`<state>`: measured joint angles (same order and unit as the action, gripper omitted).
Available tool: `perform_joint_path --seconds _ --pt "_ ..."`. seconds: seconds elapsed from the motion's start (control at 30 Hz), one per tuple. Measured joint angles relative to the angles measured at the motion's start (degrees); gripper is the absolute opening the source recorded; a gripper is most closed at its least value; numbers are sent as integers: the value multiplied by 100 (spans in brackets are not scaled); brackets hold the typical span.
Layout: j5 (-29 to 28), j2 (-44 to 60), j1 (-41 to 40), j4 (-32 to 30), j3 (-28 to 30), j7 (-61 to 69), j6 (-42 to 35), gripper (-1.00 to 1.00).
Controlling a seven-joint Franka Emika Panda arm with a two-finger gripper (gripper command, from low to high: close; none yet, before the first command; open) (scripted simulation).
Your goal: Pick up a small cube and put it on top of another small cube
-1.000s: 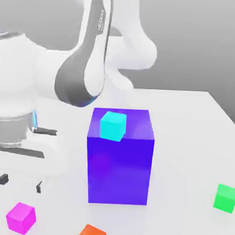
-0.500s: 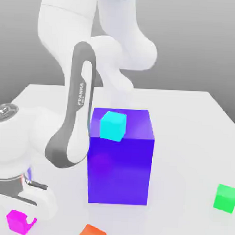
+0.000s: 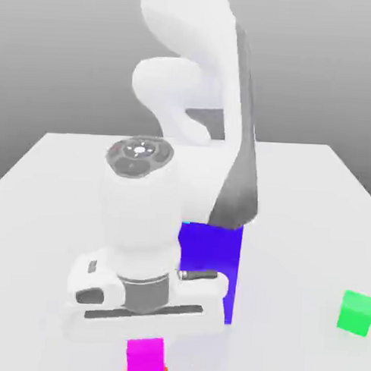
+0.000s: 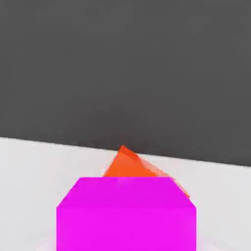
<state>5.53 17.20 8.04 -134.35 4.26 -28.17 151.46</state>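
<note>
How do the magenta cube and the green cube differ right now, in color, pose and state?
The magenta cube is bright pink, while the green cube is vivid green. The magenta cube is directly under the end effector, in front of the orange-red cube in the hand view; the green cube sits alone on the table, toward the exterior view's right. Both are small, plain, single-colored cubes.

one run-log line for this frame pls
gripper: closed on magenta cube | target: orange-red cube, under/behind it in view | contact: cannot tell | release: not yet
</note>
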Motion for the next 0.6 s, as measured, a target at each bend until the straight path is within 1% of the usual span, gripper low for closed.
perform_joint_path --seconds 0.2,0.33,0.4,0.47,0.5,0.6 --pt "-411 -487 967 -377 -800 -65 -77 -100" --pt "-797 -776 1713 -648 -1465 -210 -120 -100" --pt "-1052 -508 1972 -668 -1551 -375 141 -100" --pt "-1259 -127 2124 -654 -1463 -520 494 -100" --pt "-1314 -22 2162 -649 -1431 -560 592 100" --pt "-1314 -22 2162 -649 -1431 -560 592 100"
